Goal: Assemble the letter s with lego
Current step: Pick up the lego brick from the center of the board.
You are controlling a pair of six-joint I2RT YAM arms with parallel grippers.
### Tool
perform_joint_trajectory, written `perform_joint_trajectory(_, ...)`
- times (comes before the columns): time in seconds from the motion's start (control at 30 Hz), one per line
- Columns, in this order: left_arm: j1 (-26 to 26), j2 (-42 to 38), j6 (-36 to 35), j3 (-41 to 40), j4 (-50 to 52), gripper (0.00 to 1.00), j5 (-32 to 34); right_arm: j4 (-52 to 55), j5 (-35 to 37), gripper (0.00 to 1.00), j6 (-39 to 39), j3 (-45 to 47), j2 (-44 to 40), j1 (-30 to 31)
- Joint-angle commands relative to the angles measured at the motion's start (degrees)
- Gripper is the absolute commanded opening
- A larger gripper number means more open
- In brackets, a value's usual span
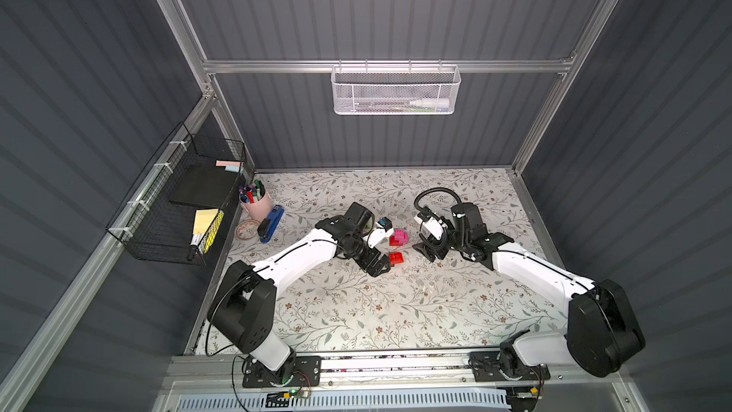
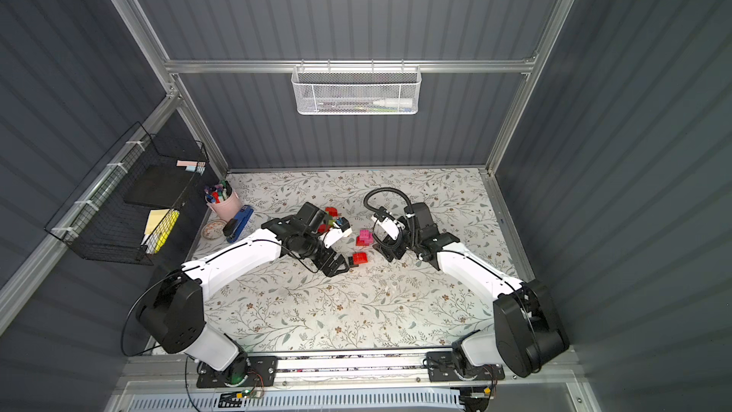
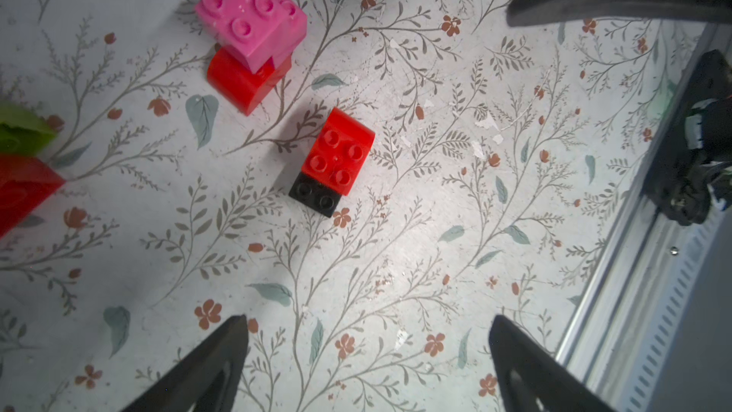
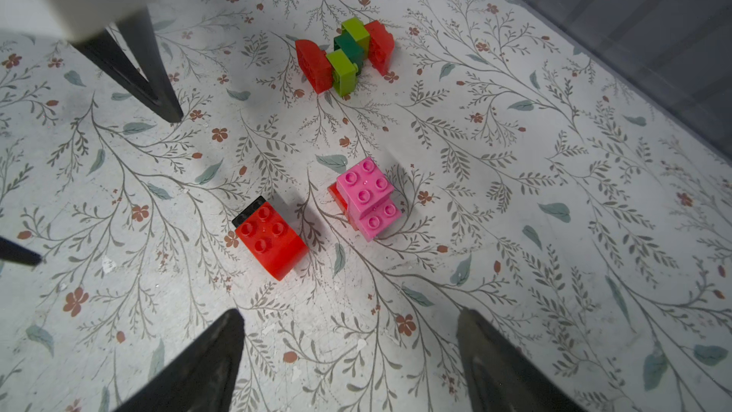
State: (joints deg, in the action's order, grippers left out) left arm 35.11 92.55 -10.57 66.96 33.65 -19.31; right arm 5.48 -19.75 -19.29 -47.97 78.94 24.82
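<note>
Nearest: left gripper [image 3: 366,323], jaws spread wide, empty, just beside red brick [image 3: 336,152] seated on black piece [image 3: 315,196]. Opposite it, right gripper [image 4: 350,315], jaws also apart, holding nothing. Farther back: pink stack [image 4: 366,196] on a red base. Farthest: red-lime-dark green assembly [image 4: 344,55], lying sideways on table [image 4: 515,271].

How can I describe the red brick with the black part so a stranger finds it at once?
On the flowered table, look just in front of the open left claw. There sits a red brick atop a black brick, the lego nearest the robot's base. Only it has black; its neighbours are a pink stack and a red-and-green chain.
</note>
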Motion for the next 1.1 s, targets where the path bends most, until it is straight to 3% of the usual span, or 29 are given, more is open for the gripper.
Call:
perform_joint_trajectory(0.0, 1.06, 2.02, -6.32, 1.97, -1.53, 0.95, 3.69, -3.99, -1.32, 0.87, 10.63, 2.15, -1.74, -0.31)
perform_joint_trajectory(0.2, 2.65, 6.29, -12.71, 3.17, -4.50, 0.91, 2.82, -6.23, -2.06, 0.87, 19.01, 5.69, -3.74, -1.09)
perform_joint_trajectory(0.6, 3.60, 13.46, -17.06, 4.48, -9.53, 0.80, 4.73, -9.25, -2.11, 0.89, 33.89, 13.31, -8.22, -3.92)
perform_joint_trajectory(0.87, 3.65, 15.50, -17.71, 4.23, -11.80, 0.73, 5.43, -9.51, -1.20, 0.89, 38.27, 16.66, -9.04, -5.04)
perform_joint_trajectory(1.07, 3.65, 16.80, -18.25, 4.52, -12.37, 0.60, 5.82, -9.74, -0.55, 0.89, 38.88, 17.64, -10.97, -5.57)
